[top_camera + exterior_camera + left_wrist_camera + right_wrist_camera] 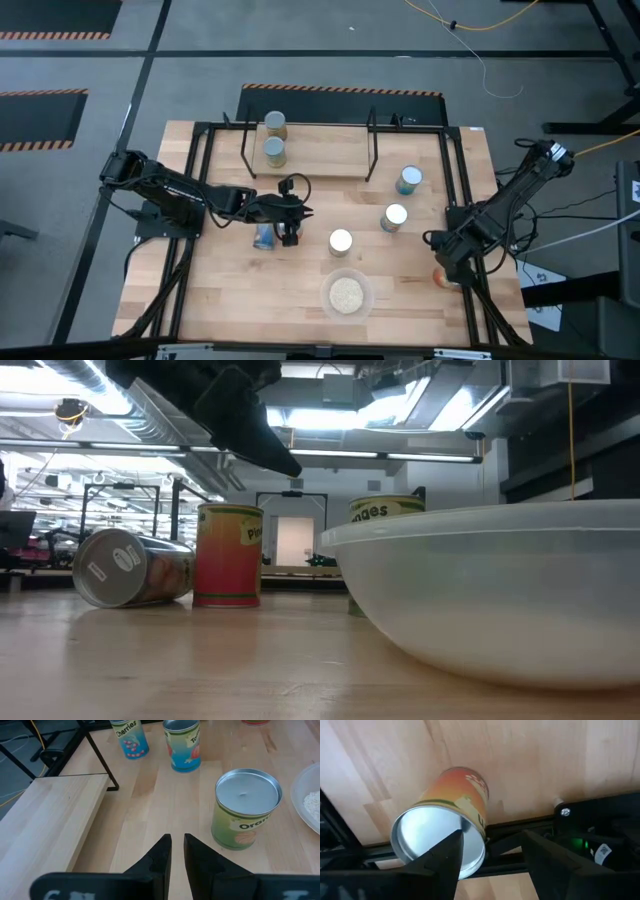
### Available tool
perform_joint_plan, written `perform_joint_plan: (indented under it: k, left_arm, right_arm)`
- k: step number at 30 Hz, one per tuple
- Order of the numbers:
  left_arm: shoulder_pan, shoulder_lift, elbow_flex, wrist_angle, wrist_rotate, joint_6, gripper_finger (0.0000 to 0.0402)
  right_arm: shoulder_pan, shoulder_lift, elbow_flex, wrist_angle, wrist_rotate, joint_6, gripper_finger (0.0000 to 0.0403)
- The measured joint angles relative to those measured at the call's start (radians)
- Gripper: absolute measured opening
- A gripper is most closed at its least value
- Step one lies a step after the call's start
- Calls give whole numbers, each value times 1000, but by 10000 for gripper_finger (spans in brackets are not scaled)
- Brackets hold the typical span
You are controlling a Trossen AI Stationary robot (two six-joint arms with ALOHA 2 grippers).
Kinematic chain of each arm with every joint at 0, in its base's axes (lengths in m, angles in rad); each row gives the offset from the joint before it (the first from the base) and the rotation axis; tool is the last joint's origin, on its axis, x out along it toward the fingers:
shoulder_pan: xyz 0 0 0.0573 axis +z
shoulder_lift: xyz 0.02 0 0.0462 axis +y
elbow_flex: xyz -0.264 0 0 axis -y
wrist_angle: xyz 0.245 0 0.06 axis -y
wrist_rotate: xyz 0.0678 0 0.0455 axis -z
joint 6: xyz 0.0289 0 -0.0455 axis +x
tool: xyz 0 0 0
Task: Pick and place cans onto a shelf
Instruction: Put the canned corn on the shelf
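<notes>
Cans spread between the low light-wood, black-framed shelf (320, 152) and the desk (230, 300).

Two yellow-green labelled tins (274, 125) are seen standing at the shelf's left end. In front of the shelf, four silver-topped tins (394, 217) stand upright, and a blue tin (264, 236) lies on its side behind the left fingers (290, 228), which are nearly closed and empty. Far right of the shelf, an orange tin (447, 827) lies tipped by the desk edge, with the right fingers (490, 852) half open just over it.

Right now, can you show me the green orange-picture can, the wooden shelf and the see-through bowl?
Green-labelled silver-topped can (247, 791): left wrist view, on its lid.
Light-wood black-framed shelf (330, 150): high view, bare board.
Clear plastic bowl (500, 595): low view, side wall.
</notes>
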Motion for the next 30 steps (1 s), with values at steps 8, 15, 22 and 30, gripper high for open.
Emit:
perform_joint_plan:
  k: [8,15,22,30]
  left_arm:
    - [0,0,0,0,0,0,43]
    - [0,0,0,0,0,0,44]
    - [0,0,0,0,0,-4,44]
    - [-3,0,0,0,0,-6,44]
  right_arm:
    - [0,39,1,5,-11,-20,200]
    - [0,43,2,16,-21,-29,128]
    - [0,43,3,18,-21,-28,38]
    - [0,43,2,14,-17,-27,8]
